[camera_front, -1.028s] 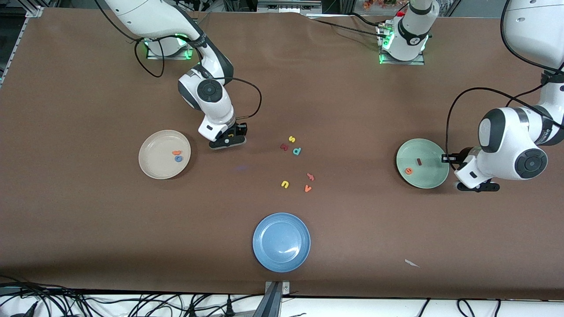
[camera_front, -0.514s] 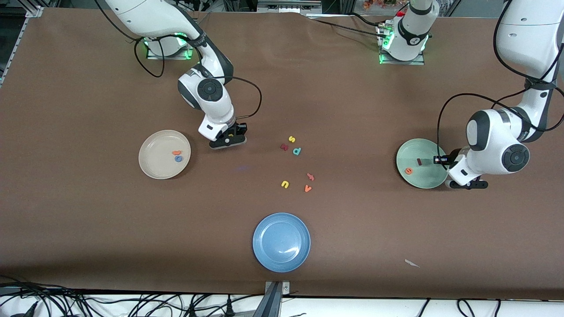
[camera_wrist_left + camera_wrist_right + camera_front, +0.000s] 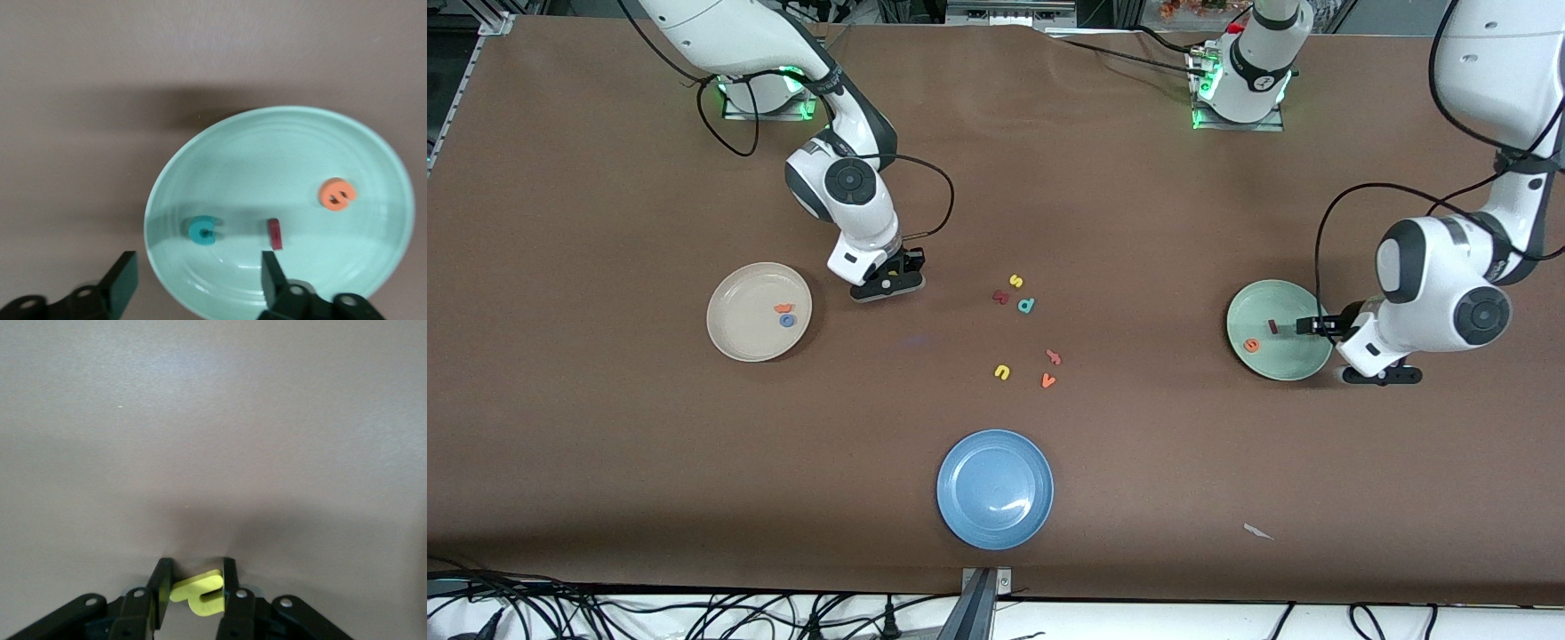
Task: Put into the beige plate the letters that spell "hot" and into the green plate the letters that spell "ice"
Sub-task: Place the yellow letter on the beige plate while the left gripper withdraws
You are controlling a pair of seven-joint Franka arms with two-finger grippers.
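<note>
a: what's in the green plate (image 3: 200, 160)?

b: glossy, shallow and round, it sits toward the left arm's end of the brown tabletop (image 3: 1138, 222). inside lie a teal "c" (image 3: 201, 230), a dark red bar "i" (image 3: 274, 233) and a round orange "e" (image 3: 337, 194), all flat and matte.

a: and the left gripper (image 3: 199, 279)?

b: jaws spread wide, holding nothing, above the plate's rim; the "c" lies just below the gap between them.

a: the right gripper (image 3: 195, 585)?

b: pinching the yellow "h" (image 3: 197, 592), over bare table beside the beige plate (image 3: 738, 342), where the orange "t" (image 3: 783, 308) touches the blue ring "o" (image 3: 787, 320).
</note>
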